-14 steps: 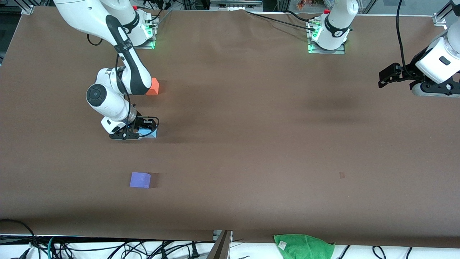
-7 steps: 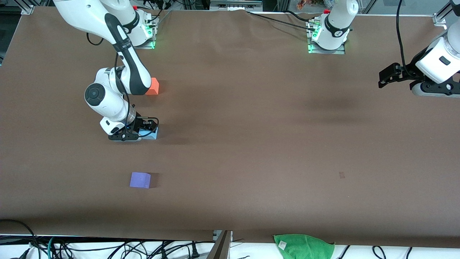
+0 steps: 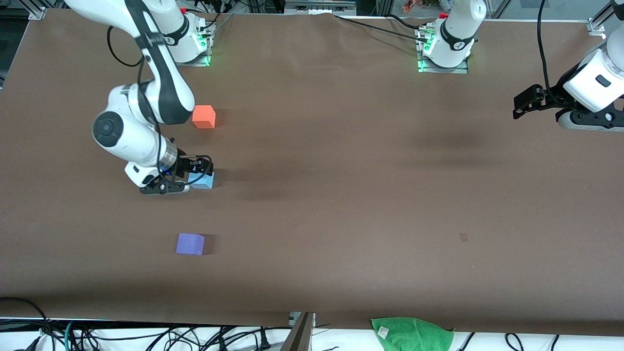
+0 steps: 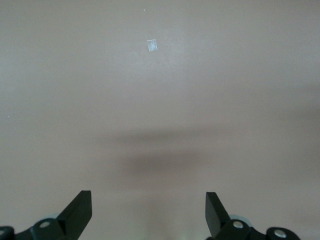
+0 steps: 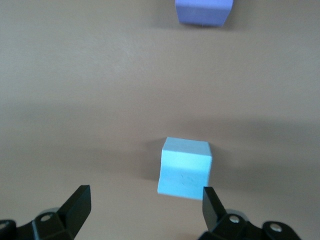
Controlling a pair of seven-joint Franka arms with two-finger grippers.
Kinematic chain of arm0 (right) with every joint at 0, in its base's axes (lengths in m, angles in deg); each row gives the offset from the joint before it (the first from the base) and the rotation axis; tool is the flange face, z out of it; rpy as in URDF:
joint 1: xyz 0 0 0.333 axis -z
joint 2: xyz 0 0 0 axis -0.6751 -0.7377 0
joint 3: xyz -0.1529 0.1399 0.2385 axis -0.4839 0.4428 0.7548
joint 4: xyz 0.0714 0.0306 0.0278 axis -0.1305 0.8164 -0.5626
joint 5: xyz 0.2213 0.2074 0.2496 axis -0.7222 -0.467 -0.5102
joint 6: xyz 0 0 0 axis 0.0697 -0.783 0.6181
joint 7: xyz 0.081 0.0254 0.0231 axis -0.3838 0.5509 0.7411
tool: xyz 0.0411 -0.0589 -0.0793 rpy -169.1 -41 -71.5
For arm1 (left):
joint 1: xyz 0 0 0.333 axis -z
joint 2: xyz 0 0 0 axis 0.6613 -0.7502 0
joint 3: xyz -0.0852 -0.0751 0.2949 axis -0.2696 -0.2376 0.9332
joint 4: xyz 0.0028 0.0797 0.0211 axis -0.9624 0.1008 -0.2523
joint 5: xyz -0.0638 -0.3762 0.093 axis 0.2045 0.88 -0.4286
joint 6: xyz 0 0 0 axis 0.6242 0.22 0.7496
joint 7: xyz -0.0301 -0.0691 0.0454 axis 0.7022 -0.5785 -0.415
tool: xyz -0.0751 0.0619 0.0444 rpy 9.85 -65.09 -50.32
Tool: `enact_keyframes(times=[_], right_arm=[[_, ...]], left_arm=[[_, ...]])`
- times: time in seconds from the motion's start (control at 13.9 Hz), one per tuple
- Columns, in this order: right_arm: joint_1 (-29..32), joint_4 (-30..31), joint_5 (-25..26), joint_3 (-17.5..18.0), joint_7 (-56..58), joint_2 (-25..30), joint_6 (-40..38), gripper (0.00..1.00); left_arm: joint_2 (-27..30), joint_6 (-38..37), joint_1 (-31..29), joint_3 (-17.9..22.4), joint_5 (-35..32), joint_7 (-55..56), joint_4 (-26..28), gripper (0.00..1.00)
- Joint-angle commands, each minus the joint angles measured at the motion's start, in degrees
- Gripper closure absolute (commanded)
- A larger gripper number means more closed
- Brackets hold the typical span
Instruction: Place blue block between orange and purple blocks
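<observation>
Toward the right arm's end of the bench [image 3: 341, 204], the blue block [image 3: 202, 181] sits flat on the brown surface, in line between the orange block [image 3: 204, 117], which lies farther from the front camera, and the purple block [image 3: 190, 243], which lies nearer to it. All three stand well apart from each other. The right gripper [image 3: 187, 176] is already rising above the blue block; in the right wrist view its fingers [image 5: 77, 205] are spread wide and the block [image 5: 184, 167] stands free well below them, touching neither, with the purple block [image 5: 204, 11] showing farther along the same line. That reads as a release: the block looks set down where the task wants it, and the wide opening lets the gripper lift away without nudging it. The spacing looks roughly even, so I would judge the placement done or nearly so.

The left gripper [image 3: 529, 100] waits in the air over the left arm's end of the bench, fingers [image 4: 80, 210] apart and holding nothing, well clear of the work.
</observation>
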Motion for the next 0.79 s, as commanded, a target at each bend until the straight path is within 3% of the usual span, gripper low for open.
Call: enact_keyframes(times=[0.0, 0.29, 0.58, 0.72], right_arm=[[-0.1, 0.9, 5.1, -0.2, -0.9, 7.7, -7.2, 0.01], [0.0, -0.4, 7.2, -1.2, -0.8, 16.5, -13.8, 0.01], [0.1, -13.0, 9.3, -2.6, -0.1, 16.2, -30.9, 0.01], [0.2, -15.0, 9.2, -2.7, 1.5, 16.2, -32.7, 0.01]], left_arm=[[-0.7, -1.3, -0.1, -0.2, -0.2, -0.8, -1.9, 0.0], [-0.7, -1.3, -0.1, -0.5, -0.2, -0.8, -1.9, 0.0], [-0.7, -1.3, -0.1, -0.6, -0.2, -0.9, -1.9, 0.0], [-0.7, -1.3, -0.1, -0.6, -0.2, -0.9, -1.9, 0.0]])
